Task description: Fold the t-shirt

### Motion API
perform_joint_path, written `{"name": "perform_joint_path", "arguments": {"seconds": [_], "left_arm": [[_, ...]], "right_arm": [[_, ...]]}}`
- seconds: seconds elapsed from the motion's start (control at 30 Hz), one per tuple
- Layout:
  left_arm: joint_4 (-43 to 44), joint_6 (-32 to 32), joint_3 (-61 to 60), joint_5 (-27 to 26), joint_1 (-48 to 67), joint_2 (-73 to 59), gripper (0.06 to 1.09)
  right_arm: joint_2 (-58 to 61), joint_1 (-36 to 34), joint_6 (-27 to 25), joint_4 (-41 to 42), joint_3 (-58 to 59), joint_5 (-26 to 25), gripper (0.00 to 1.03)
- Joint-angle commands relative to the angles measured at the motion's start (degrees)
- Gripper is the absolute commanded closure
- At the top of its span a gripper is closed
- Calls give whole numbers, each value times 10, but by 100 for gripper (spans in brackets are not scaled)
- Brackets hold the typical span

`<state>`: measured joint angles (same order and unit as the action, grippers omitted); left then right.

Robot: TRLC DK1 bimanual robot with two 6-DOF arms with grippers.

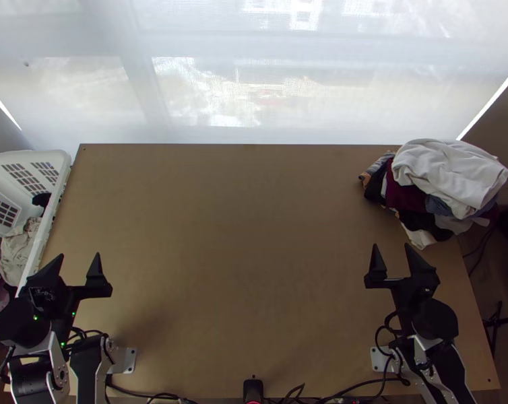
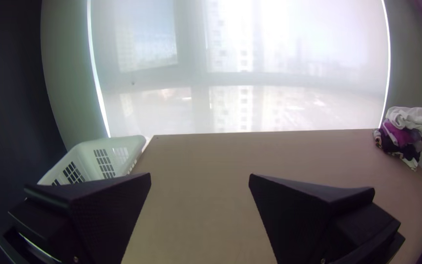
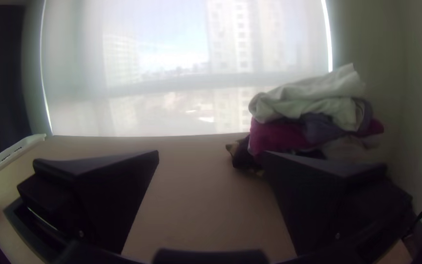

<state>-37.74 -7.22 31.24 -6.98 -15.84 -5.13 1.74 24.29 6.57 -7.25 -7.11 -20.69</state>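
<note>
Beneath a pale, translucent window blind, the light wooden tabletop carries a mixed heap of soft clothes at its two-o'clock corner. The t-shirt is probably the bunched white fabric cloth on top, though I can't be certain; its longer axis runs roughly ten to four o'clock. From the right arm's black pincer the heap lies between one and two o'clock, near, so that arm seems the one to lift it. The right pincer is spread wide, gripping nothing. The left arm's black pincer, well apart towards nine, is likewise spread and unloaded.
</note>
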Motion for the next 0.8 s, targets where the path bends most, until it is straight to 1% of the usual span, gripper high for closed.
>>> {"name": "perform_joint_path", "arguments": {"seconds": [0.0,0.07,0.17,0.2,0.4,0.47,0.77], "left_arm": [[91,3,-76,0,-35,51,10],[102,11,-101,0,-34,54,10],[95,92,-131,0,-32,53,10],[90,105,-138,1,-33,53,10],[79,120,-168,0,-36,52,10],[67,121,-167,0,-35,53,10],[66,121,-167,0,-35,53,10]], "right_arm": [[-20,-36,64,-57,17,-6,5],[-20,-47,83,-76,17,-6,5],[-19,-50,96,-80,17,-6,5],[-19,-50,96,-80,17,-6,5],[-19,-50,99,-81,17,-6,5],[-19,-49,100,-81,17,-6,5],[-19,-49,100,-82,17,-6,5]]}}
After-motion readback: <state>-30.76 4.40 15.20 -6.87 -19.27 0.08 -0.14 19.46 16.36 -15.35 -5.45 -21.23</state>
